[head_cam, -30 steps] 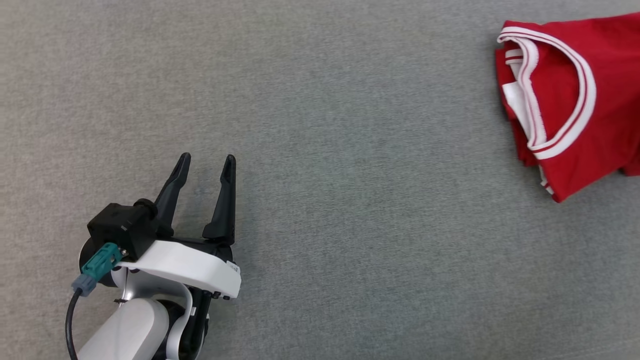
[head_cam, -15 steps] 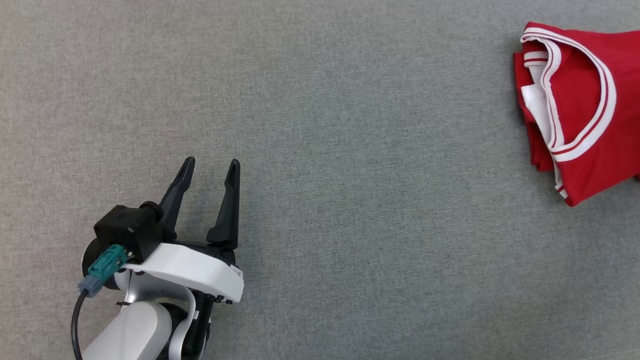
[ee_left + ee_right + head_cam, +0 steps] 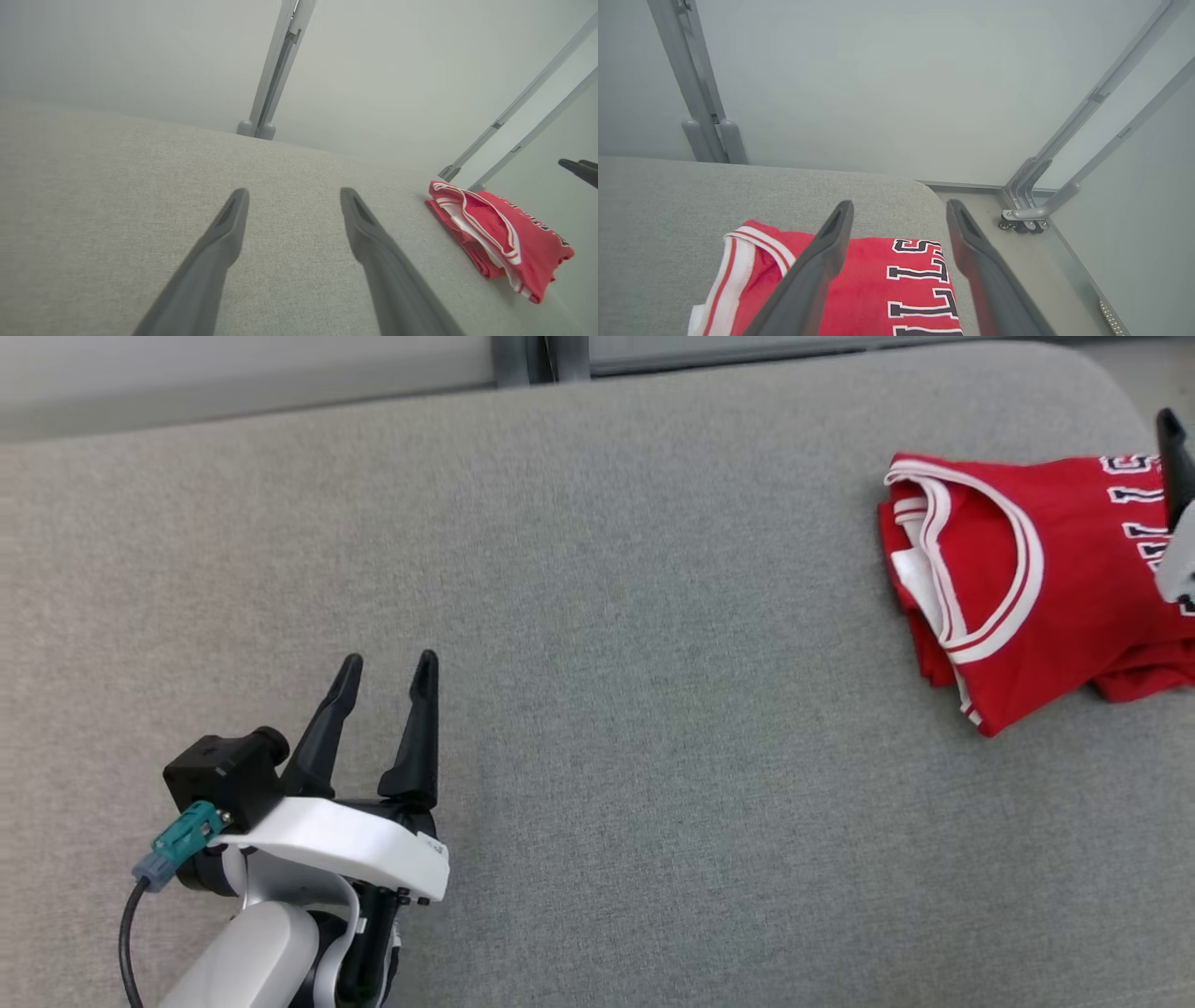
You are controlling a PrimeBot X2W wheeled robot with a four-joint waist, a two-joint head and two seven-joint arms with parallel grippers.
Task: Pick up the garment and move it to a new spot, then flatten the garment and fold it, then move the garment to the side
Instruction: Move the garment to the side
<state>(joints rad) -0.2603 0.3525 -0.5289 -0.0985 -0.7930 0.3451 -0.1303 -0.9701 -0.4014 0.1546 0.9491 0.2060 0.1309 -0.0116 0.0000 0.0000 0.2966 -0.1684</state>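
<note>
1. Your left hand (image 3: 389, 659) is spread: its two dark fingers (image 3: 416, 728) stand apart with nothing between them. It sits over bare grey fabric at the near left of the worktop (image 3: 653, 728), well apart from the cloth.
2. Your right hand (image 3: 900, 203) is spread too and grips nothing. In its wrist view, the gap between the fingers shows red cloth below and the worktop's rounded corner beyond.
3. In the left wrist view the tips of that right hand come in at the right edge, raised above the cloth with a gap showing.
4. The garment (image 3: 1008, 588), a red jersey, lies folded into a compact bundle near the far right corner of the worktop, directly under your right hand.
5. Its neckline trim (image 3: 1013, 569), white with thin red stripes, faces the worktop's middle. Black lettering (image 3: 920, 273) outlined in white runs across the part nearest the right edge.
6. Beyond the worktop stands a pale wall with an upright grey post (image 3: 698, 98). Past the right corner you can see grey floor (image 3: 1017, 266) and slanted metal frame bars (image 3: 1087, 121) ending in a small wheeled foot.
</note>
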